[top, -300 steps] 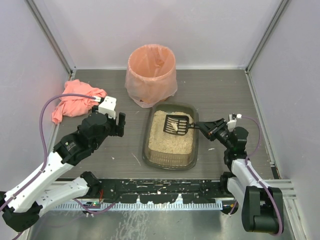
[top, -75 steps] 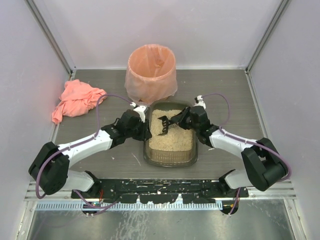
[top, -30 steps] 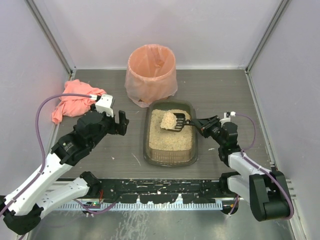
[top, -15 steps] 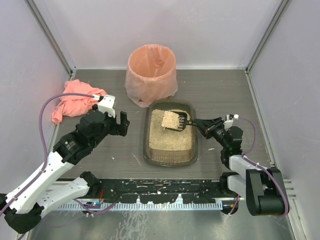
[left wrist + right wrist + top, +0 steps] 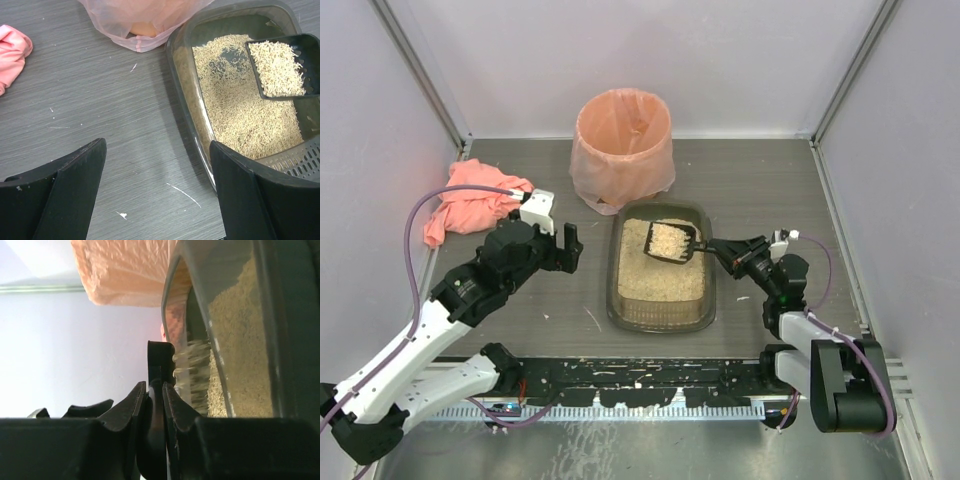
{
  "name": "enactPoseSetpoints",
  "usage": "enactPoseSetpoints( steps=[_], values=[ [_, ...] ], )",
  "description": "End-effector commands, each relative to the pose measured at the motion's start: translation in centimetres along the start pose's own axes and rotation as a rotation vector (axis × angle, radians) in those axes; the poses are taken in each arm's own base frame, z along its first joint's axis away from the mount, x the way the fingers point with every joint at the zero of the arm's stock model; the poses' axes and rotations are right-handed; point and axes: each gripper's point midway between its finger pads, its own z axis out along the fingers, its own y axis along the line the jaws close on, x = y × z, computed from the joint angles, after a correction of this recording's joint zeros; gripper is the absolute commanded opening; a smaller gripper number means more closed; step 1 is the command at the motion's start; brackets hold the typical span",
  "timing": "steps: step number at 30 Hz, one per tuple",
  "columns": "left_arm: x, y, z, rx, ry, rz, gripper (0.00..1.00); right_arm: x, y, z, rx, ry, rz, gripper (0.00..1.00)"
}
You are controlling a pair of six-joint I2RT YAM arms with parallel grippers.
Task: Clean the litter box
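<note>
The litter box (image 5: 660, 320) lies between the wide-open left gripper (image 5: 565, 246) and the right gripper (image 5: 718, 248), which is clenched on the scoop (image 5: 670, 241). Only the right wrist view shows that pinch up close.

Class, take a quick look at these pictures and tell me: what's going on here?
The right gripper is shut on the handle of a black slotted scoop. It holds the scoop, loaded with beige granules, over the far end of the litter box. The left gripper hangs open over the table beside the box's left side, holding nothing. A bin lined with a peach bag stands just behind the box. A pink cloth lies at the far left.
</note>
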Motion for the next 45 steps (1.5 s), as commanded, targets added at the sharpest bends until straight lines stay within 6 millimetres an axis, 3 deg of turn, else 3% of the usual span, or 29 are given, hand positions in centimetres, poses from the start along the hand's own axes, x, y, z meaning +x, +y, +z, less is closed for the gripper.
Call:
enactPoseSetpoints(
  steps=[1, 3, 5, 6, 9, 11, 15, 18, 21, 24, 27, 30, 34, 37, 39, 45],
  values=[
    [-1.0, -0.6, 0.2, 0.024, -0.039, -0.022, 0.86, -0.3, 2.5, -0.3, -0.092, -0.006, -0.028, 0.01],
    [-0.9, -0.9, 0.2, 0.039, -0.031, -0.025, 0.85, -0.7, 2.1, -0.4, -0.084, -0.029, -0.021, 0.01],
    [-0.8, -1.0, 0.3, 0.041, -0.029, -0.030, 0.85, 1.2, 3.3, 0.5, -0.099, 0.051, -0.076, 0.01],
    [-0.8, -1.0, 0.4, 0.041, -0.032, -0.031, 0.85, 1.1, 3.1, 0.4, -0.100, 0.045, -0.068, 0.01],
    [-0.7, -1.1, 0.4, 0.046, -0.023, -0.033, 0.85, -1.3, 2.5, -0.5, -0.091, -0.046, -0.025, 0.01],
    [-0.8, -1.0, 0.4, 0.042, -0.029, -0.035, 0.85, 0.9, 3.5, 0.5, -0.105, 0.046, -0.083, 0.01],
    [-0.5, -1.0, 0.6, 0.042, -0.022, -0.035, 0.85, -1.1, 2.4, -0.5, -0.086, -0.043, -0.025, 0.01],
    [-0.2, -1.2, 0.9, 0.048, -0.018, -0.040, 0.85, 1.1, 3.4, 0.4, -0.106, 0.042, -0.076, 0.01],
    [-0.1, -1.6, 1.1, 0.063, -0.006, -0.043, 0.85, -1.0, 2.3, -0.4, -0.083, -0.042, -0.033, 0.00],
    [0.2, -1.6, 1.3, 0.063, -0.005, -0.045, 0.85, 1.0, 3.5, 0.6, -0.101, 0.046, -0.104, 0.01],
    [0.1, -1.7, 1.2, 0.071, -0.008, -0.045, 0.85, -1.0, 2.8, -0.2, -0.090, -0.046, -0.061, 0.01],
    [0.3, -1.7, 1.4, 0.069, -0.011, -0.047, 0.85, 1.8, 4.7, 1.3, -0.117, 0.060, -0.158, 0.01],
    [0.3, -1.9, 1.4, 0.080, 0.002, -0.043, 0.85, -0.4, 3.5, 0.6, -0.096, -0.036, -0.093, 0.01],
    [0.6, -1.8, 1.5, 0.076, 0.001, -0.043, 0.85, 1.7, 4.5, 1.1, -0.136, 0.051, -0.148, 0.01],
    [0.6, -1.9, 1.5, 0.079, 0.000, -0.043, 0.85, 0.3, 4.2, 0.3, -0.142, -0.018, -0.135, 0.01],
    [0.9, -2.1, 1.7, 0.088, 0.009, -0.044, 0.85, 0.9, 5.9, -0.1, -0.198, -0.033, -0.299, 0.01]
  ],
)
